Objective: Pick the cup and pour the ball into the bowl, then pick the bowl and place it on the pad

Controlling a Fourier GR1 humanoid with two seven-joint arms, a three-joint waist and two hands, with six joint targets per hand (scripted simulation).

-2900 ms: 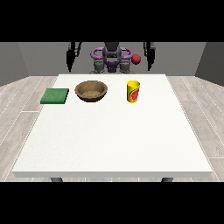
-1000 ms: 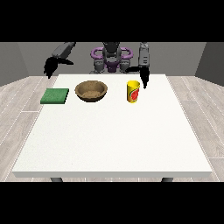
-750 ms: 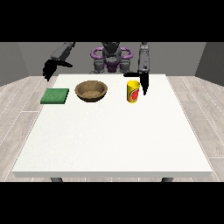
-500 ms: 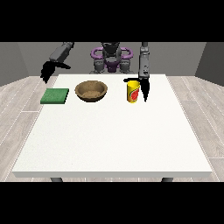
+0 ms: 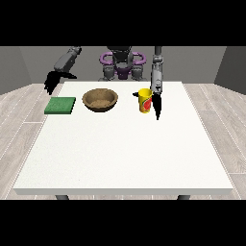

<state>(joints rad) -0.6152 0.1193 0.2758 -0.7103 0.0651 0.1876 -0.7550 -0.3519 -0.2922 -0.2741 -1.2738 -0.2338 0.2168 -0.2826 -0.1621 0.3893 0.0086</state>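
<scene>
Yellow cup upright, upper right of centre, hand at view's right beside it, finger state unclear; brown bowl centre-left; green pad upper left; other hand raised, fingers unclear

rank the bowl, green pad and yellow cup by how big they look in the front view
1. bowl, widest
2. green pad, slightly narrower than the bowl
3. yellow cup, clearly smallest
All three sit in one row across the table, so nearness hardly skews this.

1. The yellow cup with a red mark stood upright on the tabletop.
2. The brown bowl sat between cup and pad.
3. The green pad lay flat.
</scene>
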